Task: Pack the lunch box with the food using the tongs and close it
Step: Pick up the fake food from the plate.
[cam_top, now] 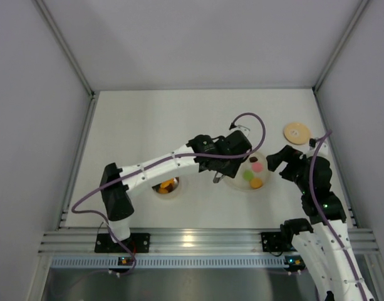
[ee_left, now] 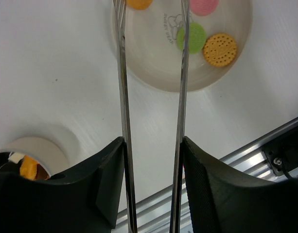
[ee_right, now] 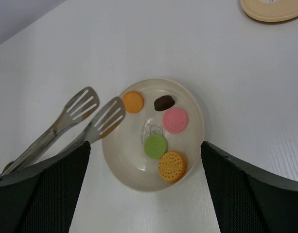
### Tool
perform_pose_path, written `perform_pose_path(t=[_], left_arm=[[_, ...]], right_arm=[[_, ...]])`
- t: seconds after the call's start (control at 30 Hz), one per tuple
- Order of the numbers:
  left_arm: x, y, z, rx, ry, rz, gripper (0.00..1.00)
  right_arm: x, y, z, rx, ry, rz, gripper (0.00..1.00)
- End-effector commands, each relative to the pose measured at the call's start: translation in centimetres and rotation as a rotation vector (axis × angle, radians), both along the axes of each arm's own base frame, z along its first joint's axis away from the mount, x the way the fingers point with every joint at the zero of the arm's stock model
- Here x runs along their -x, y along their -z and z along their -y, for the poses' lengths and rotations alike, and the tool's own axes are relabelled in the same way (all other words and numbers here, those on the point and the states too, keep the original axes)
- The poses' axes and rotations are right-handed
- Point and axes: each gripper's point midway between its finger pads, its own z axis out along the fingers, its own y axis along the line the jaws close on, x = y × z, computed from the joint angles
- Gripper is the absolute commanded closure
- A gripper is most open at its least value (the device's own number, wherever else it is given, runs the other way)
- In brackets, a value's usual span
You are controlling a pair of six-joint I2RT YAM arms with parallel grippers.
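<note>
The left gripper (cam_top: 220,170) pinched the tongs (ee_right: 107,116), arms parted, tips over the plate's (ee_right: 129,165) left rim beside the food (ee_right: 175,120), the right gripper (cam_top: 280,162) stood spread wide by its right rim, the open lunch box (ee_left: 42,148) sat well apart leftward, and its lid (cam_top: 297,133) lay far right.

1. The plate (ee_right: 195,141) is showing a pale, translucent cream, with a faint grey print at its centre.
2. The food on it is showing five colours: an orange piece (ee_right: 133,102), a brown-black piece (ee_right: 164,102), a pink piece (ee_right: 175,120), a green piece (ee_right: 155,146) and a golden-orange biscuit (ee_right: 171,166) patterned with dots.
3. The tongs (ee_right: 80,106) are gleaming silver, with slotted tips.
4. The lid (ee_right: 272,9) is showing tan against the white table (ee_right: 66,48).
</note>
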Motion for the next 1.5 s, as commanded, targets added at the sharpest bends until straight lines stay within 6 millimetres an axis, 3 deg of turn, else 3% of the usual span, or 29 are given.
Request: perform_pose_path(t=[0.0, 0.13, 0.33, 0.47, 0.73, 1.47], left_arm=[[-1.0, -1.2, 4.9, 0.112, 0.108, 0.020, 0.47], [-1.4, -0.3, 7.5, 0.130, 0.160, 0.009, 0.47], [-2.7, 1.9, 8.7, 0.092, 0.158, 0.008, 0.46], [-3.4, 3.3, 8.8, 0.064, 0.141, 0.008, 0.46], [-4.3, 4.2, 8.4, 0.044, 0.121, 0.010, 0.47], [-3.5, 7.0, 7.3, -0.003, 0.133, -0.048, 0.53]], right_arm=[[0.4, -1.5, 0.9, 0.015, 0.039, 0.031, 0.05], [0.4, -1.6, 0.9, 0.015, 0.040, 0.028, 0.06], [0.4, -1.8, 1.1, 0.026, 0.042, 0.029, 0.06], [0.4, -1.8, 1.1, 0.033, 0.041, 0.028, 0.06], [0.3, -1.8, 1.1, 0.034, 0.037, 0.026, 0.05], [0.3, -1.7, 1.0, 0.031, 0.036, 0.025, 0.05]])
